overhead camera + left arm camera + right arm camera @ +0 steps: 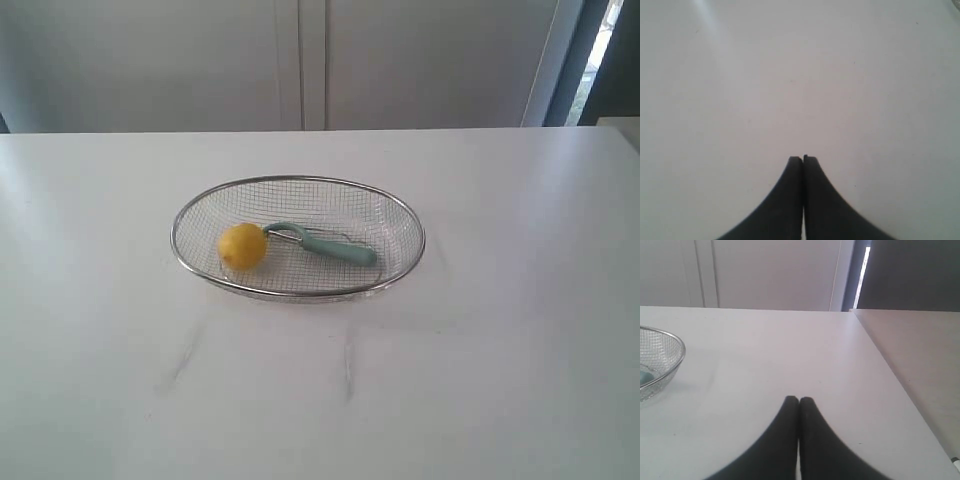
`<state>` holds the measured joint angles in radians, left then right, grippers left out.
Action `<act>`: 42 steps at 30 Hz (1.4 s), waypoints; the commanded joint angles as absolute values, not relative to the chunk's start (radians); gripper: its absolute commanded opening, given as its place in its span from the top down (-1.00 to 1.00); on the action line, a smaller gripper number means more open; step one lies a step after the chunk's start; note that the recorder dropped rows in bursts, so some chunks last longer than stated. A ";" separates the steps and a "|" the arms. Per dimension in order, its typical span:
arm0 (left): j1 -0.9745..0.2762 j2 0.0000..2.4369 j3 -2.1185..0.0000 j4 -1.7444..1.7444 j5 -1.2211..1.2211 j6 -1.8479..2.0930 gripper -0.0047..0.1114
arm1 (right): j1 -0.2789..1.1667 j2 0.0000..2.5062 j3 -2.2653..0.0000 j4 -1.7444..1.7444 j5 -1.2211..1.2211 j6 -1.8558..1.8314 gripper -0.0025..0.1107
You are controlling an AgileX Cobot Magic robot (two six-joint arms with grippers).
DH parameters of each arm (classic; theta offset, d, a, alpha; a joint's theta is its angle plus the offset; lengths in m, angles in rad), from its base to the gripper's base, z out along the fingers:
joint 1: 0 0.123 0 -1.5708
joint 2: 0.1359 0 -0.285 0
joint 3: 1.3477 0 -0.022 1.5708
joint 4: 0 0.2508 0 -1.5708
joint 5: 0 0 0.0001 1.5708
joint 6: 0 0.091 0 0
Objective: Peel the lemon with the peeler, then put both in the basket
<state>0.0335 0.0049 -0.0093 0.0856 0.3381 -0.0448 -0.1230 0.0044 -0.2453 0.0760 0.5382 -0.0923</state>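
Observation:
The yellow lemon (242,246) lies inside the silver wire basket (400,212), at its left side. Beside it in the basket rests the peeler (338,248), teal handle pointing right, metal blade head touching the lemon. Neither arm shows in the exterior view. My left gripper (803,159) is shut over bare white table, holding nothing. My right gripper (799,400) is shut too, with nothing between its fingers; the basket's rim (679,359) appears at the edge of the right wrist view, a bit of teal inside it.
The white table (500,380) spreads around the basket. Its right edge (890,375) shows in the right wrist view, with a brownish surface beyond. Grey cabinet doors (300,60) stand behind the table.

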 commanded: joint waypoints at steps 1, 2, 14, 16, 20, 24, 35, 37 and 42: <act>0.038 0.000 0.000 0.084 0.353 -0.048 0.92 | -0.131 0.000 -0.239 0.026 0.520 -0.037 0.96; 0.038 0.000 0.000 0.084 0.353 -0.048 0.92 | -0.131 0.000 -0.239 0.023 0.520 -0.037 0.96; 0.038 0.000 0.000 0.084 0.353 -0.048 0.92 | -0.131 0.000 -0.143 0.000 0.424 -0.037 0.96; 0.038 0.000 0.000 0.084 0.353 -0.048 0.92 | -0.131 0.000 -0.123 0.000 0.424 -0.037 0.96; 0.038 0.000 0.000 0.084 0.353 -0.048 0.92 | -0.131 0.000 -0.071 0.000 0.408 -0.037 0.96; 0.038 0.000 0.000 0.084 0.353 -0.048 0.92 | -0.131 0.000 -0.044 0.000 0.392 -0.037 0.96; 0.038 0.000 0.000 0.084 0.353 -0.048 0.92 | -0.129 0.000 -0.009 0.000 0.370 -0.037 0.96; 0.038 0.000 0.000 0.084 0.353 -0.048 0.92 | -0.129 0.000 -0.009 0.000 0.370 -0.037 0.96; 0.038 0.000 0.000 0.084 0.353 -0.048 0.92 | -0.118 0.000 -0.009 0.000 0.370 -0.039 0.96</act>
<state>0.0335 0.0049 -0.0093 0.0856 0.3381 -0.0448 -0.1230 0.0044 -0.0126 0.0000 0.3863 -0.0445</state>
